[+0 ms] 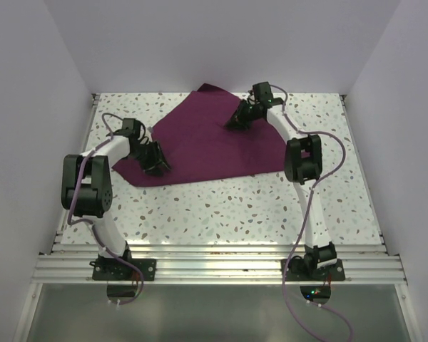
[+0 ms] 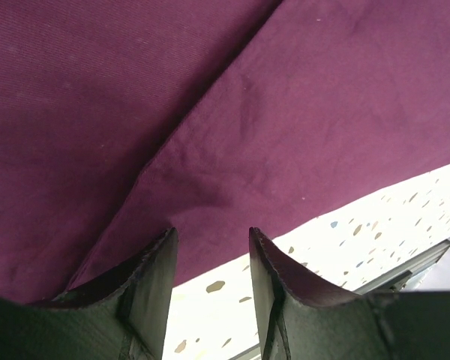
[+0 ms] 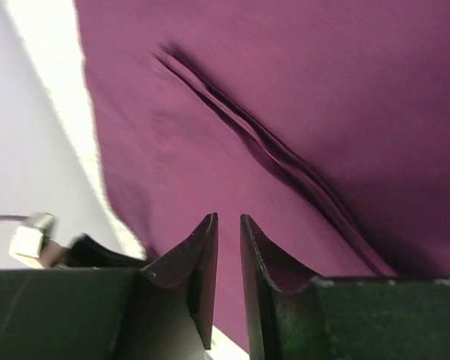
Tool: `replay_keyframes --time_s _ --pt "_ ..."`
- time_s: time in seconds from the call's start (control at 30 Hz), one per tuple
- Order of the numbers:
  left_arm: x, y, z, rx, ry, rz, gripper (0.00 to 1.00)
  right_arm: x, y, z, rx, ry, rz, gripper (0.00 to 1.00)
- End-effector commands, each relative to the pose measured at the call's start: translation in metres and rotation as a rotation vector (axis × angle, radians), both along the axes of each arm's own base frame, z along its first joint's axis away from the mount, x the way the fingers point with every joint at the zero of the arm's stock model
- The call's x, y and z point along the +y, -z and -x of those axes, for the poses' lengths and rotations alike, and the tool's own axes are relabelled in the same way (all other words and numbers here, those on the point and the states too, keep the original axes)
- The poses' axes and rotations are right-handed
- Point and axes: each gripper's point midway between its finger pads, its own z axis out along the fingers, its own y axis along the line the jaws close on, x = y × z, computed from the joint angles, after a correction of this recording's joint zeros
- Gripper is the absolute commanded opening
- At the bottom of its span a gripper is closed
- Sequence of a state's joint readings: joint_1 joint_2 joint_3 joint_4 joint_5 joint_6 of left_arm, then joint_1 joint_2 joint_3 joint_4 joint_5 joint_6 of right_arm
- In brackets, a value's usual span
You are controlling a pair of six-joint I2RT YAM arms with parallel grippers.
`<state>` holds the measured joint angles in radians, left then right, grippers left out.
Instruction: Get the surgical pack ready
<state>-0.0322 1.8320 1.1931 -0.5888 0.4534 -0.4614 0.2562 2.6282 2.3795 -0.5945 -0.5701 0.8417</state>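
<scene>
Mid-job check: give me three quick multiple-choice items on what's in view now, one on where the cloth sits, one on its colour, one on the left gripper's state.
1. Where on the table does the cloth lie?
A. At the near edge, by the arm bases
B. In the far half, about mid-width
C. Hanging off the left side

2. What colour is the cloth?
A. Maroon-purple
B. Green
C. White

3. How do the jaws of the left gripper stand?
A. Shut on a fold
B. Apart, with speckled table showing between them
C. Out of view

Key: 1 B, the top view shows it in the far half; 2 A, all three views show that colour; 3 B, the left wrist view shows the gap.
</scene>
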Motion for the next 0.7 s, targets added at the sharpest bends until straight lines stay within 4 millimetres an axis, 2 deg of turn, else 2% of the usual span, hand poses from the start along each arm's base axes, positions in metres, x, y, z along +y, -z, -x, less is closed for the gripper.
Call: replay_keyframes --time_s 0.0,0.07,0.1,0.13,0.17,0.2,0.23,0.27,0.3,0.37,0.4,0.5,0.67 --pt "-0.001 0.002 -0.014 -0.032 -0.004 0.019 0.47 -0.05 -0.061 0.019 -0.115 -0.038 0.173 0.22" --pt "0.001 0.011 -0.014 -0.018 -0.005 0.009 0.47 -0.073 -0.059 0.028 -0.109 -0.037 0.271 0.19" --pt "0.001 0.013 -0.014 -0.015 0.0 0.007 0.46 -0.085 -0.052 0.044 -0.077 -0.074 0.332 0.18" --pt "0.001 0.016 -0.014 -0.009 0.001 0.003 0.46 -0.093 -0.066 0.052 -0.095 -0.078 0.357 0.16" --pt "0.002 0.019 -0.014 -0.004 0.0 -0.001 0.45 -0.099 -0.069 0.061 -0.092 -0.081 0.389 0.15" --pt "0.003 0.023 -0.013 0.005 -0.002 -0.009 0.45 -0.105 -0.052 0.079 -0.035 -0.097 0.406 0.14" --pt "0.003 0.026 -0.012 0.011 -0.002 -0.008 0.45 -0.109 -0.05 0.088 -0.031 -0.106 0.414 0.12" --pt "0.004 0.028 -0.013 0.011 -0.003 -0.012 0.45 -0.113 -0.064 0.096 -0.056 -0.095 0.412 0.12" --pt "0.004 0.029 -0.013 0.013 -0.005 -0.016 0.45 -0.116 -0.044 0.11 -0.015 -0.102 0.416 0.11" --pt "0.007 0.032 -0.013 0.018 -0.01 -0.027 0.45 -0.122 -0.041 0.122 -0.012 -0.096 0.414 0.07" --pt "0.006 0.031 -0.014 0.016 -0.007 -0.027 0.45 -0.12 -0.025 0.134 0.03 -0.106 0.377 0.05" --pt "0.009 0.035 -0.011 0.025 -0.006 -0.041 0.45 -0.126 -0.004 0.143 0.076 -0.088 0.298 0.0" --pt "0.01 0.035 -0.011 0.02 0.003 -0.051 0.45 -0.125 0.001 0.143 0.081 -0.104 0.269 0.0"
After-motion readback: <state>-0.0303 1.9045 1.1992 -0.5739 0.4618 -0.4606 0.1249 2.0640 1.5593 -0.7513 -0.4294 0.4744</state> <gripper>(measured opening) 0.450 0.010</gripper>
